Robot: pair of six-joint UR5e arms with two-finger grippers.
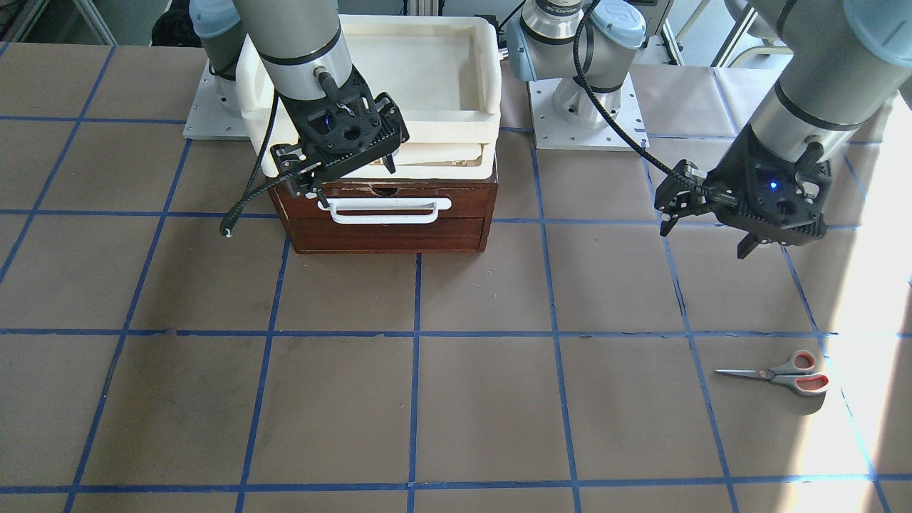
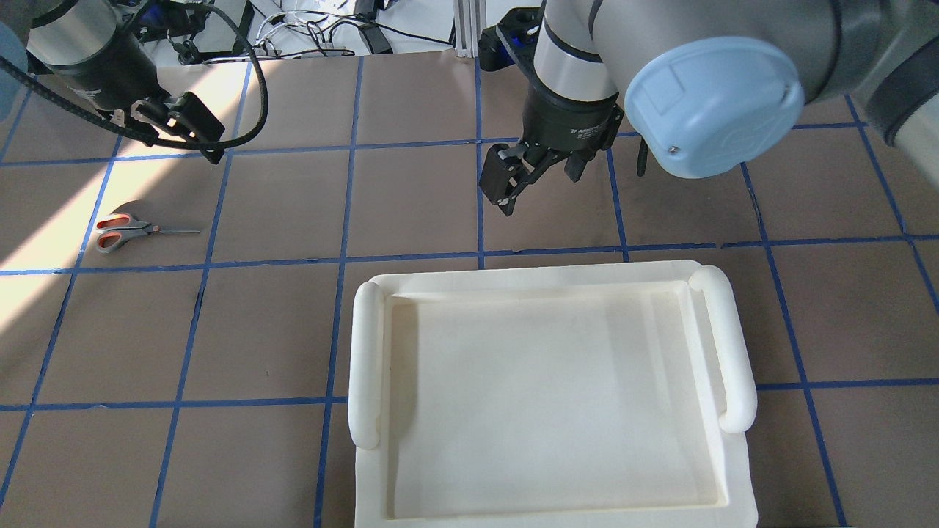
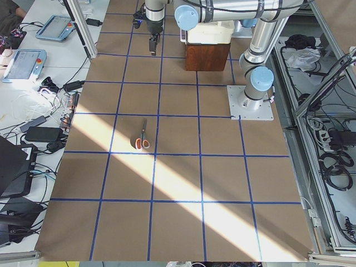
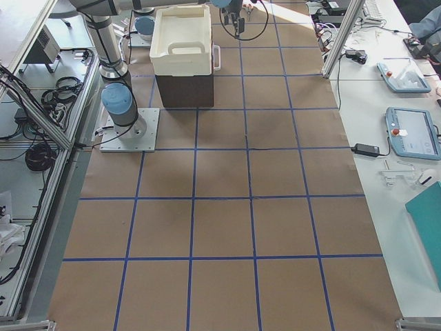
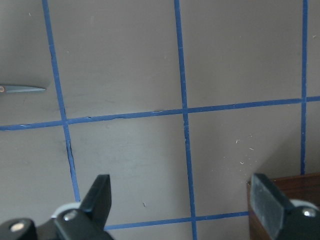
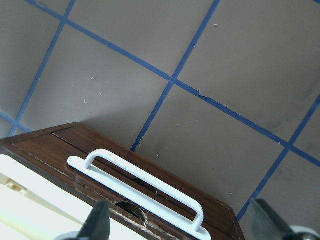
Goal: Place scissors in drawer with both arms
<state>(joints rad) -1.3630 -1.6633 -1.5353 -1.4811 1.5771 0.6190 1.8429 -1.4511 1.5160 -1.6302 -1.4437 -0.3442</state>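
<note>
The scissors point(image 1: 784, 374), with silver blades and grey handles lined orange-red, lie flat on the brown table, also in the overhead view point(image 2: 125, 229). Their blade tip point(image 5: 22, 89) shows in the left wrist view. My left gripper point(image 1: 705, 239) is open and empty, hovering above the table between the scissors and its base point(image 2: 187, 128). The dark wood drawer point(image 1: 385, 214) is shut, its white bar handle point(image 1: 388, 209) facing the operators' side. My right gripper point(image 1: 353, 178) is open and empty, high above and in front of that handle point(image 6: 140, 187).
Cream plastic trays point(image 1: 484, 92) are stacked on top of the drawer box and hide it in the overhead view point(image 2: 367, 352). Two arm base plates stand behind the box. Blue tape lines grid the brown table.
</note>
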